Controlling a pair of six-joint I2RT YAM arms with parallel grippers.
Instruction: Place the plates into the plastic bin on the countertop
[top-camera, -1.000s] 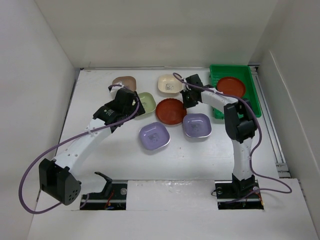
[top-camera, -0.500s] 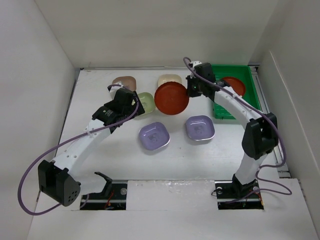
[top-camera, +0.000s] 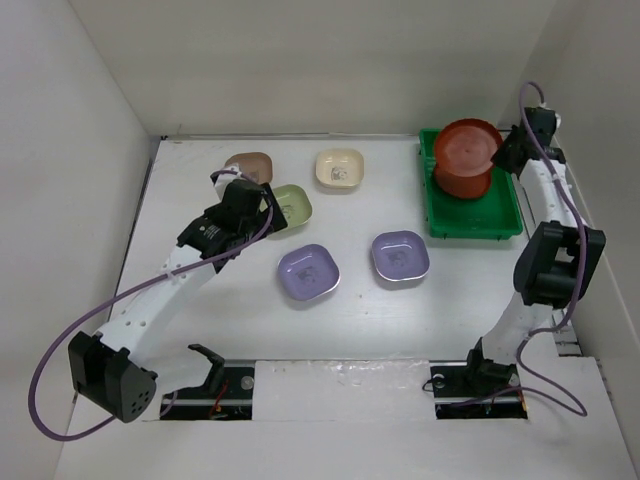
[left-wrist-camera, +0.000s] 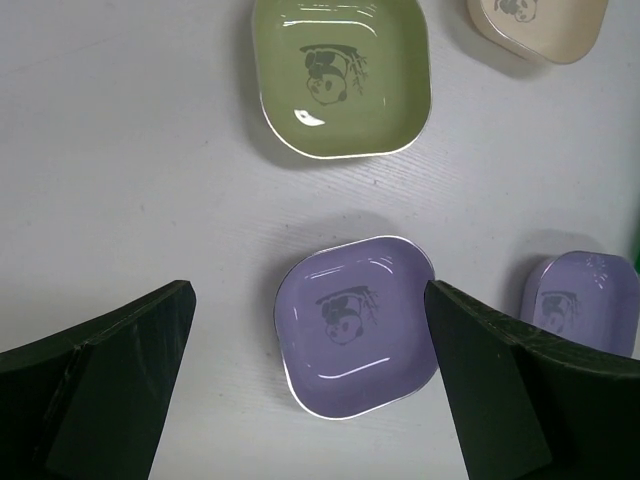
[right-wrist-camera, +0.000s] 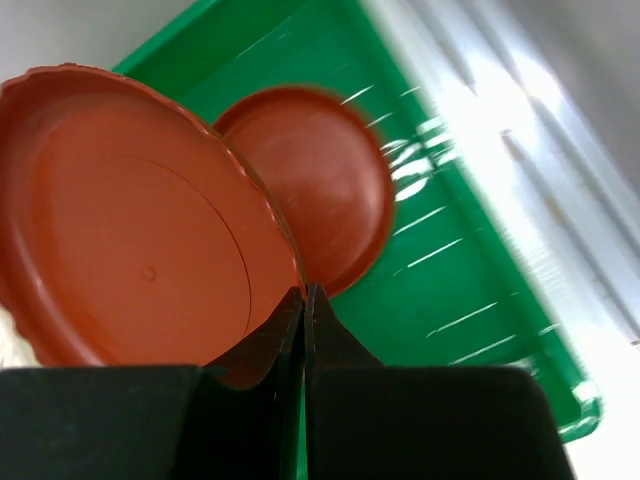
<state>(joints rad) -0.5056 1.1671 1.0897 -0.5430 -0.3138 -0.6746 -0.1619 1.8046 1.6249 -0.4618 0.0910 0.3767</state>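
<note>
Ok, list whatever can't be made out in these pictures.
- Top view: the held red-brown plate covers most of the second red-brown plate lying in the green bin.
- Top view: the left arm hides parts of the light green plate and the tan-pink plate.
- Left wrist view: the cream plate is cut by the top edge, the farther lavender plate by the right edge.
- Right wrist view: the bin's right side is blurred.
</note>
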